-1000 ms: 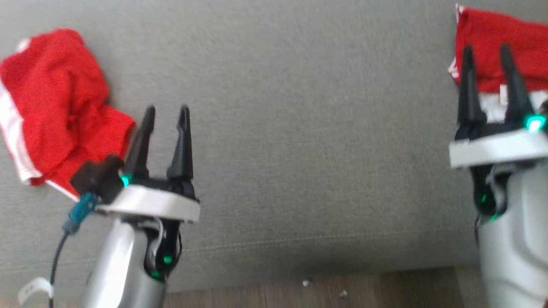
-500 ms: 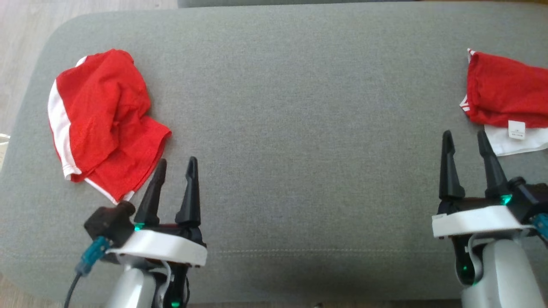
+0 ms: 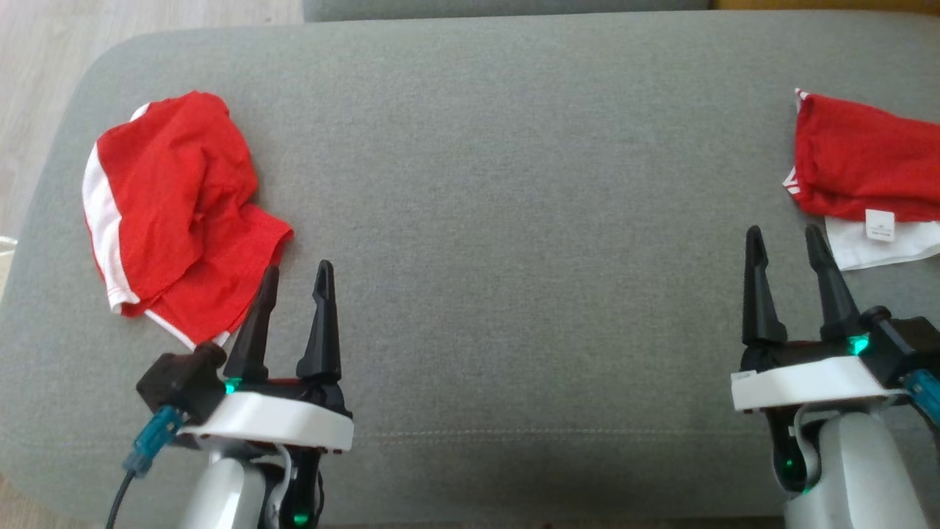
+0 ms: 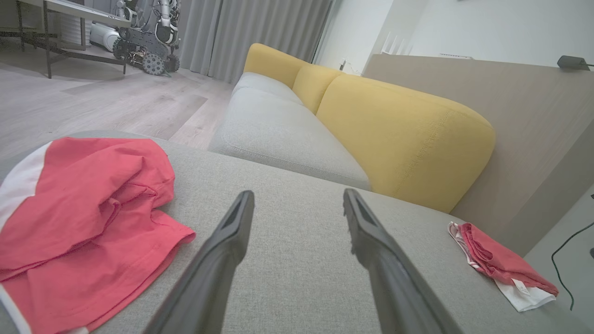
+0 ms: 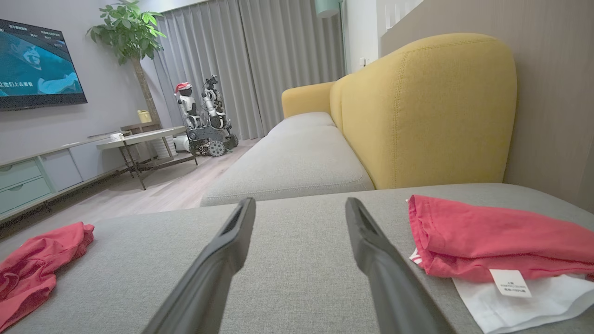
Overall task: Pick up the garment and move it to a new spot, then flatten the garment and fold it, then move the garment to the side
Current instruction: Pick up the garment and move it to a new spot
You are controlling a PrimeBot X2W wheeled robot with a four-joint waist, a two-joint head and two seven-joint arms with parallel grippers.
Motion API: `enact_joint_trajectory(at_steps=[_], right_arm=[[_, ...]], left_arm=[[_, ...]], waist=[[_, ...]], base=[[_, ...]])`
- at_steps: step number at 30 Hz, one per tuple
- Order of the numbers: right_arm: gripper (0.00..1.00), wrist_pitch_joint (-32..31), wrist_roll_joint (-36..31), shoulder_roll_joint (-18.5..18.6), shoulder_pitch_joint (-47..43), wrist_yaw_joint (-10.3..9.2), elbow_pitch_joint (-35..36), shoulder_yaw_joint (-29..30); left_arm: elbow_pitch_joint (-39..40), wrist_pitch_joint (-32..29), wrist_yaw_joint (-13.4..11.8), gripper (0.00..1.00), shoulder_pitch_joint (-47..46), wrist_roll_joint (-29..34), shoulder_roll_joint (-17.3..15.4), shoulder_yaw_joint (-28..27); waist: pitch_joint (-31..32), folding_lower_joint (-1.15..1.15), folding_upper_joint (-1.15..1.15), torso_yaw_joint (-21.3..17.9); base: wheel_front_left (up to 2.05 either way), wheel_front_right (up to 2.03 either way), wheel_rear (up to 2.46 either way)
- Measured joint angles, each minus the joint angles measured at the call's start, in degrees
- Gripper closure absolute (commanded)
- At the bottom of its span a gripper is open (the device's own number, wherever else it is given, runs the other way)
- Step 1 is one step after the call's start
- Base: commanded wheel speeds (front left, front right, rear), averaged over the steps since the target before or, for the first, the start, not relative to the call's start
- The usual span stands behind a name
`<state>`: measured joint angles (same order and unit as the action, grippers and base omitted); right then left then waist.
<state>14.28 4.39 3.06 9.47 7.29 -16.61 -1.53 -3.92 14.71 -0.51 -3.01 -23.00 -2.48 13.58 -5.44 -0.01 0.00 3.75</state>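
Left pincer (image 3: pixel 297 266) spread, just beside crumpled red garment (image 3: pixel 176 198), right pincer (image 3: pixel 783 228) spread, near folded red garment (image 3: pixel 859 158), grey cushion (image 3: pixel 514 184)

Red with white side stripe on crumpled garment (image 3: pixel 176 213). Red over white, white label, on folded garment (image 3: pixel 859 162). Plain grey ottoman (image 3: pixel 514 184). Mustard-yellow sofa back (image 4: pixel 399 134). Pale wood-grain floor (image 3: pixel 44 44). Black fingers, white collar, green light on left gripper (image 3: pixel 297 268) and right gripper (image 3: pixel 783 231).

Head view: you looked steeply down on the grey fabric seat (image 3: pixel 514 220). Wrist views: low above it, facing the yellow upholstered backrest (image 4: pixel 403 139); all shared the crumpled red cloth garment (image 3: pixel 169 206).
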Motion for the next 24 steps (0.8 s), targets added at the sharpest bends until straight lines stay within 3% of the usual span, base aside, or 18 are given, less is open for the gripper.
enact_joint_trajectory(at_steps=[10, 24], right_arm=[[0.00, 0.07, 0.22, 0.00, -0.03, 0.00, 0.85, -0.75], [0.00, -1.12, -0.14, 0.00, -0.20, 0.00, 1.10, -5.43]], left_arm=[[1.26, 0.00, -0.31, 0.00, -0.36, 0.05, 0.00, -0.45], [3.81, 0.00, -1.53, 0.00, -0.46, -0.86, 0.01, -2.79]], waist=[[-1.44, 0.00, 0.00, 4.20], [-1.77, 0.00, 0.00, 19.15]], base=[[0.00, 0.00, 0.00], [0.00, 0.00, 0.00]])
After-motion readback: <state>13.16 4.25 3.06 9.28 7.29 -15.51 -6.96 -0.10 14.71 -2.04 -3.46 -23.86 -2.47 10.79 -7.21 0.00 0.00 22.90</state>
